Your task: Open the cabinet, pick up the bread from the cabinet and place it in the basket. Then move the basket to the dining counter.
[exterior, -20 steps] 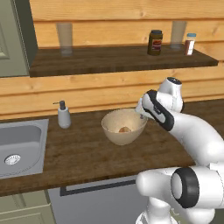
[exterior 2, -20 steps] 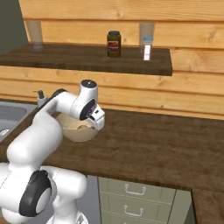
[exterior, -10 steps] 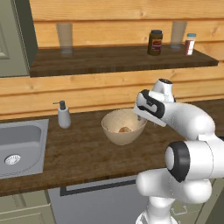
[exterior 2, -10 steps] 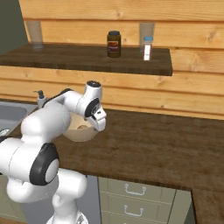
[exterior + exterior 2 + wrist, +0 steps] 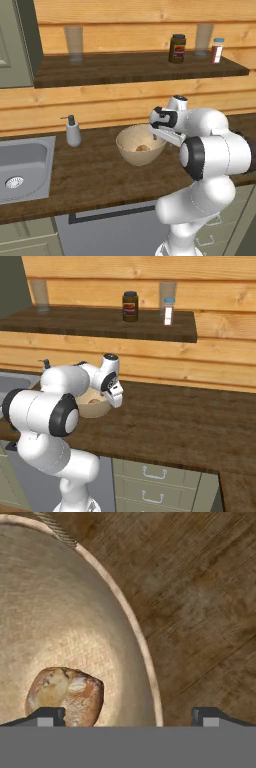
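One roll, the bread (image 5: pixel 65 696), already lies in the basket (image 5: pixel 145 657), so your step in hand is, as I judge it, gripping the rim to carry the basket away. Your claw (image 5: pixel 127 716) is released, fingers spread, one fingertip (image 5: pixel 47 716) inside the wall above the bread and the other (image 5: pixel 210 716) outside over the worktop (image 5: pixel 200 602), with the rim running between them. Come straight down so the rim stays centred in the gap, keep the inner finger off the bread, and clench only once both fingers straddle the wall. A one-sided hold will probably tip the basket, so lift slowly and level.

Count beyond the claw: one basket, one bread, one soap bottle (image 5: pixel 73 132), one sink (image 5: pixel 22 167), and on the shelf (image 5: pixel 140 67) one jar (image 5: pixel 176 48), two glasses (image 5: pixel 74 44) and one shaker (image 5: pixel 216 50).
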Robot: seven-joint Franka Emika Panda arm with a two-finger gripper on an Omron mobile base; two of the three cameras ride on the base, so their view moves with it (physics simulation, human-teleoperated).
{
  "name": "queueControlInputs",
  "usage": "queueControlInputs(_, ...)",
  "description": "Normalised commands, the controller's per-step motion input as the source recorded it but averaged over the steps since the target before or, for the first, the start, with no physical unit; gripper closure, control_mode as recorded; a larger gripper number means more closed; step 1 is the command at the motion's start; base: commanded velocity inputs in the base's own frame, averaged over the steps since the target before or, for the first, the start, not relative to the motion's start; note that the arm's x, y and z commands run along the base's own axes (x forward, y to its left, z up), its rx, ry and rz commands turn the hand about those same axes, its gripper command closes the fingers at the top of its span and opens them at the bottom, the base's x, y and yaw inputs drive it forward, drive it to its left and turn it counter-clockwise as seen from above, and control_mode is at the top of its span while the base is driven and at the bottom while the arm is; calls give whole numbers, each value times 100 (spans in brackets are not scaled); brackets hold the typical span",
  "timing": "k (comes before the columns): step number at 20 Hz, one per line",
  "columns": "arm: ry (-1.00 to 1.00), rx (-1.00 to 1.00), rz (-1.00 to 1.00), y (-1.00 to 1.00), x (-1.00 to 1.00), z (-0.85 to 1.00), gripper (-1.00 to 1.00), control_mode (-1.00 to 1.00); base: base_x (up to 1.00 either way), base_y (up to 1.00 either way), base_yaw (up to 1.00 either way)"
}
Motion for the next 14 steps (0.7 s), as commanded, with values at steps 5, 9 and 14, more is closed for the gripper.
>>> queueControlInputs(5,1,0,0,0,17,-37,-100,-100,0,0,0)
queueControlInputs(9,0,0,0,16,0,-19,-100,-100,0,0,0)
queueControlInputs(14,0,0,0,31,-5,-18,100,-100,0,0,0)
